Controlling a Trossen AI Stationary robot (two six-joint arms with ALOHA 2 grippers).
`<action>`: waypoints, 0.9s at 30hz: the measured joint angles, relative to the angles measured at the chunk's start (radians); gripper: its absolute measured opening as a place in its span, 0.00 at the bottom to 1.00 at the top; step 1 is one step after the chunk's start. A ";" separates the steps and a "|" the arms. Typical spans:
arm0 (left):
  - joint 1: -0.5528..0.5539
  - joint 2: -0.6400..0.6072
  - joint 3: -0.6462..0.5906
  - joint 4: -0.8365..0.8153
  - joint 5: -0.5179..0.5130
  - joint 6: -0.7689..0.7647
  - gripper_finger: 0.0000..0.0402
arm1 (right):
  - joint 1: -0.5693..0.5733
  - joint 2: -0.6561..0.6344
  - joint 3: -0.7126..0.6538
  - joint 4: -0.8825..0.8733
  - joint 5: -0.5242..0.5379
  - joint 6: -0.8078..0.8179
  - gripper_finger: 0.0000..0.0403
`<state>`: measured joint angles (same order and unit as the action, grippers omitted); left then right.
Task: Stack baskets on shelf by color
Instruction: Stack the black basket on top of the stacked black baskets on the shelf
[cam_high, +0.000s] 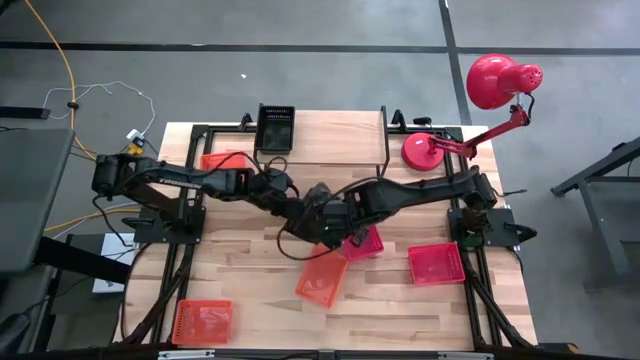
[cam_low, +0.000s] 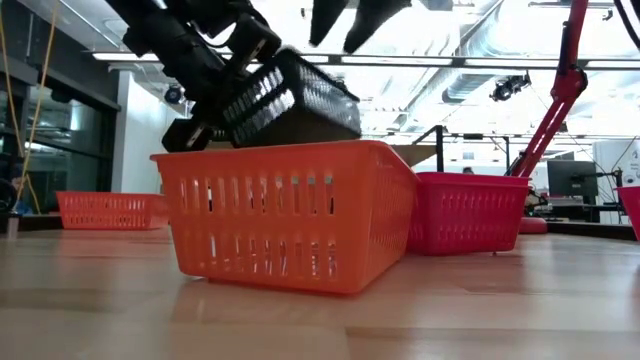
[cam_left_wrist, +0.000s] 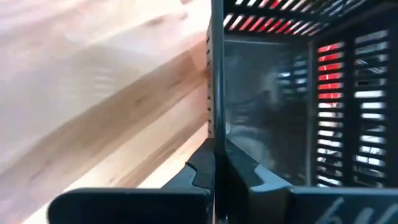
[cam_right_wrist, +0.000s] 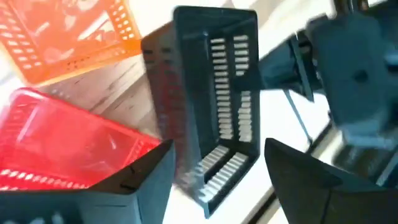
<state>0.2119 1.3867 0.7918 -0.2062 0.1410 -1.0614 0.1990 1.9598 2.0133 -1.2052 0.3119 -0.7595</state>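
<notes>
Black basket (cam_low: 290, 95) pinched by left tool (cam_left_wrist: 214, 168)

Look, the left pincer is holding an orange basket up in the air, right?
Not orange. The low view shows the left pincer holding a black basket tilted in the air above the orange basket, which sits on the table.

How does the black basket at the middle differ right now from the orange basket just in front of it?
The black basket hangs tilted in the air, pinched by its wall in the shut left tool; the orange basket sits on the table, touched by no tool. The right tool stands open beside the black one. Both are slotted, open-topped and rectangular.
</notes>
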 joint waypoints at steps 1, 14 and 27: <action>0.006 -0.015 0.000 -0.021 0.000 0.010 0.00 | -0.002 0.000 0.031 -0.033 0.001 0.030 0.60; -0.019 -0.465 0.095 -0.142 -0.092 0.067 0.00 | -0.124 -0.024 0.211 -0.362 -0.129 0.487 0.60; 0.298 -0.387 0.537 -0.773 -0.365 0.408 0.00 | -0.194 -0.163 0.210 -0.366 -0.116 0.648 0.60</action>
<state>0.5094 0.9999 1.3293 -0.9794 -0.2243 -0.6539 0.0047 1.7965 2.2238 -1.5712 0.1957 -0.1114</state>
